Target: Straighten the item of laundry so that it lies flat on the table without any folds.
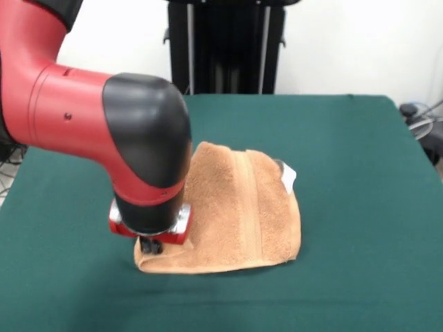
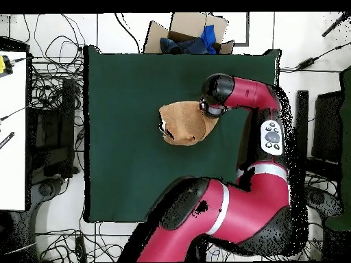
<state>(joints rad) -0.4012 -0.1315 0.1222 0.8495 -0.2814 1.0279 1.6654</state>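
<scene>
The peach-orange towel point(image 1: 235, 207) lies on the green table point(image 1: 360, 180) near its middle, bunched and folded over itself, with a woven band running down its middle and a white tag point(image 1: 288, 177) on its right edge. My gripper point(image 1: 150, 245) points straight down at the towel's near left corner and touches the cloth; the black wrist above hides most of it. In the overhead view the towel point(image 2: 182, 122) is a rounded lump on the table point(image 2: 123, 151), and the wrist point(image 2: 216, 92) covers its right end and hides the gripper.
The black pedestal point(image 1: 225, 45) stands behind the table's far edge. In the overhead view a cardboard box with blue cloth point(image 2: 188, 34) sits beyond the table's top edge, cables lie on the floor around, and a white bench point(image 2: 12, 130) stands at the left.
</scene>
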